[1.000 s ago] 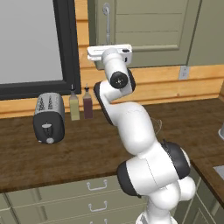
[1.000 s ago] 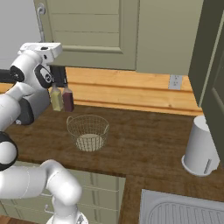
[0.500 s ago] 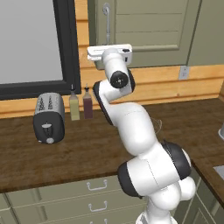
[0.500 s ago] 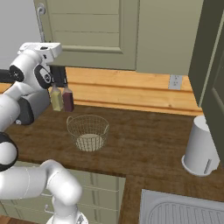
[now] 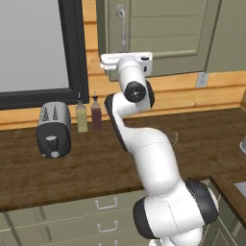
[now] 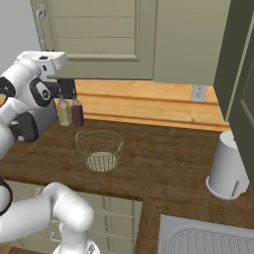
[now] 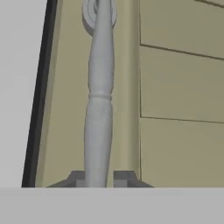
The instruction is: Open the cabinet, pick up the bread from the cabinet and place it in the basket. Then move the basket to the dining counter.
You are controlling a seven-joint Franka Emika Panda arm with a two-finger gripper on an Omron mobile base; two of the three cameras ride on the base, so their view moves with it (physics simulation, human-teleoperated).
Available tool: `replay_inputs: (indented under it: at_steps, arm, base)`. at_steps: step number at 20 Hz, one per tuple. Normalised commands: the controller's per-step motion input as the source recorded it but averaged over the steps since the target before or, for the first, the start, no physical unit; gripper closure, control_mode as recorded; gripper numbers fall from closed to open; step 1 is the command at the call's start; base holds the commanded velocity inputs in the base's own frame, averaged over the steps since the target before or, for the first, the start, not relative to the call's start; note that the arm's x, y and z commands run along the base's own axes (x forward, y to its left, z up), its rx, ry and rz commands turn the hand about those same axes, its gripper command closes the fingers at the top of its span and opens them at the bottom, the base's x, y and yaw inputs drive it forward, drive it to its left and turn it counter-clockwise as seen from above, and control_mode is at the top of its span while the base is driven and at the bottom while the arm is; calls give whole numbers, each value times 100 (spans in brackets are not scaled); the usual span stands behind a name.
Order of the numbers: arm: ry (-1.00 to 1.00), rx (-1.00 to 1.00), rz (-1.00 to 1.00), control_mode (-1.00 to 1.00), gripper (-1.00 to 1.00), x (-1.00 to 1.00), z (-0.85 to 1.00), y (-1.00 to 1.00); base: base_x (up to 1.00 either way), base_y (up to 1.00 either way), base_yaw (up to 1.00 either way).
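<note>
- Cabinet: olive-green, panelled door sitting slightly ajar.
- Handle: silver turned bar, standing upright.
- Gripper: jaws pinching the handle's lower end.
- Basket: pale wire mesh, resting on the counter.

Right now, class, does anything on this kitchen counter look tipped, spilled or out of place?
Nothing stands out. The basket, toaster and two bottles stand upright on the counter, and the cabinet door is slightly open with the gripper shut on its handle.
</note>
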Motion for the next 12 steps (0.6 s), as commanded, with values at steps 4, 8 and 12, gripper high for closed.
replay_inputs:
  at_steps: [4, 8, 12]
  arm:
    - [11, 0, -8, -100, 100, -92, 10, -64]
    - [12, 0, -9, -100, 100, -93, 9, -77]
    - [12, 0, -9, -100, 100, -92, 7, -86]
  base:
    - [0, 0, 0]
    - [0, 0, 0]
    - [0, 0, 0]
